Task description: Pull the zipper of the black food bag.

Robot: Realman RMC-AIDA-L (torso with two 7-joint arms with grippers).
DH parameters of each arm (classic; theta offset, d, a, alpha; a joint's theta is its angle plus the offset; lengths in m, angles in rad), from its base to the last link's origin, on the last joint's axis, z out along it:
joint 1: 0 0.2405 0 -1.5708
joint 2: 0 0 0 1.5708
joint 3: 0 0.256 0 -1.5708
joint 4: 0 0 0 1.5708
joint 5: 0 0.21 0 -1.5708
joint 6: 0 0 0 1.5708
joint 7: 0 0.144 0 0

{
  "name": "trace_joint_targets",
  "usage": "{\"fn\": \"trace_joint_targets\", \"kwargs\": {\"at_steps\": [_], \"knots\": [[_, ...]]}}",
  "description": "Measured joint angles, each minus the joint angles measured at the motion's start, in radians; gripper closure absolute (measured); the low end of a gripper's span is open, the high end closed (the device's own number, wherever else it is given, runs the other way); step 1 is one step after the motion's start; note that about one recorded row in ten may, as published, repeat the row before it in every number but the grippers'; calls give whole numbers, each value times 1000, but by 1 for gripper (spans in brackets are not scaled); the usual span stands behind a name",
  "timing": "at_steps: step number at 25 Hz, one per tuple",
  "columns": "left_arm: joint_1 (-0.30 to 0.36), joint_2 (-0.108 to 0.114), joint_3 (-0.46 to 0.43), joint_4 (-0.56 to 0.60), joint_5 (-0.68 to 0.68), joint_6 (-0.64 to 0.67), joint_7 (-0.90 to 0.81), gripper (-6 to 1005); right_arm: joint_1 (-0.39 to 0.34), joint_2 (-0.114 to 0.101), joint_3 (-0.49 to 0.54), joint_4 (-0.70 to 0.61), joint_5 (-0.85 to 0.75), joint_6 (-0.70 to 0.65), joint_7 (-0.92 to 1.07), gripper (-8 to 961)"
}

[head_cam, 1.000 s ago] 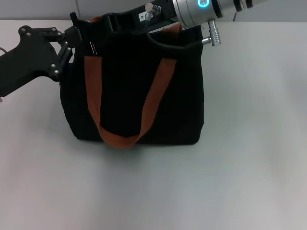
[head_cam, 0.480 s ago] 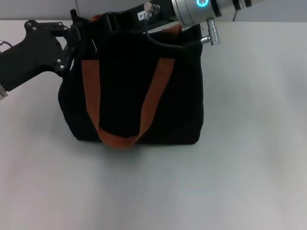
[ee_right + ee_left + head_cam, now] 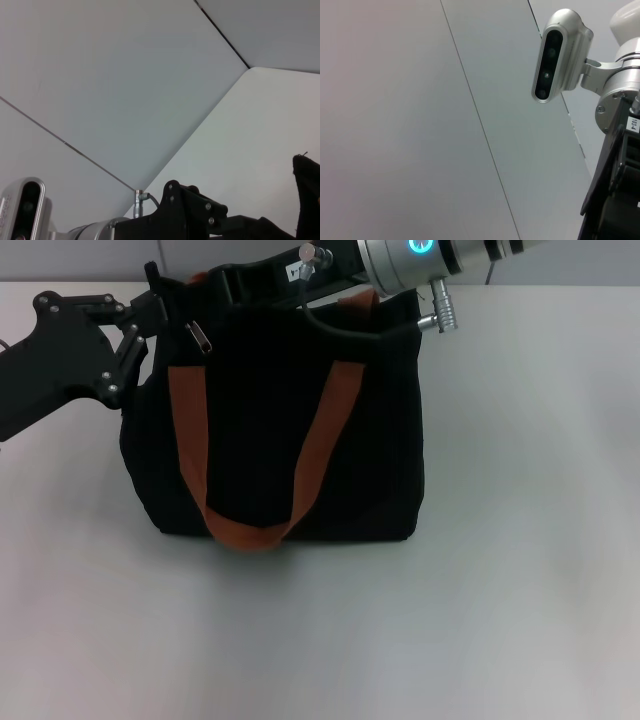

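A pale grey surface (image 3: 480,590) carries the black food bag (image 3: 270,440), which stands upright on it toward the far side.

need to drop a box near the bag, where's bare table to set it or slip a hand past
Bare table lies open to the right of the black food bag and along the whole near edge in front of it. It is crowded at the bag's top rim: the left claw sits by the zipper, and the right claw reaches across above.
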Motion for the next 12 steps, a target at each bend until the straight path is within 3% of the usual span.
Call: {"fn": "trace_joint_targets", "kwargs": {"at_steps": [12], "knots": [[-3, -2, 2, -3, 0, 0, 5, 925, 6, 0, -35, 7, -3, 21, 7, 273]]}}
